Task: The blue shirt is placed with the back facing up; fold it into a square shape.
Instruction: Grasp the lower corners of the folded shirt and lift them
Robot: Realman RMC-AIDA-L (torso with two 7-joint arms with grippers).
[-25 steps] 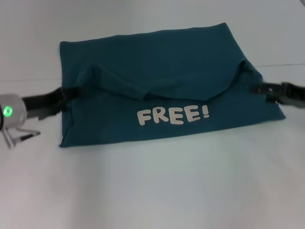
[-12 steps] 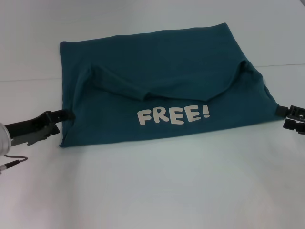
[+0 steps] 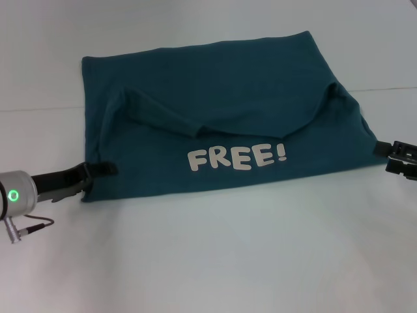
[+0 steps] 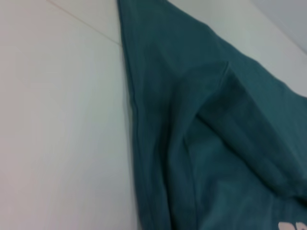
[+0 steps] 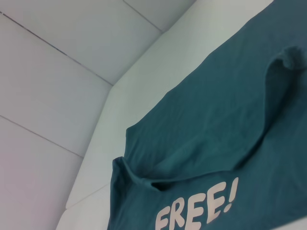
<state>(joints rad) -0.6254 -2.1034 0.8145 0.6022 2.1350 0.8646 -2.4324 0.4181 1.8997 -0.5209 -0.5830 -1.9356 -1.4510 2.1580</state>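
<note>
Left to right, taking the blue T-shirt (image 3: 221,127) as landmark. Left gripper (image 3: 107,169): lies low on the white table (image 3: 208,261) at the shirt's near-left corner, fingertips reaching onto the cloth edge; whether the fingers are spread or pinched on the hem cannot be told. Centre: the blue T-shirt rests on the table as a wide, roughly rectangular bundle, both sleeves tucked inward and the lower part turned up over the back, so that the white "FREE!" lettering (image 3: 237,157) faces upward near the front edge. Right gripper (image 3: 384,149): at the shirt's near-right corner, its tip just at the pointed hem; its finger state likewise cannot be told.

Progress: the sleeve folds and one lengthwise fold appear done. The outline is wider than deep (not yet a square), so a further fold probably remains.

Change from one second ago: both grippers, then at mid-height of the shirt's side edges, now sit nearer its front corners; the shirt's shape is essentially unchanged.
</note>
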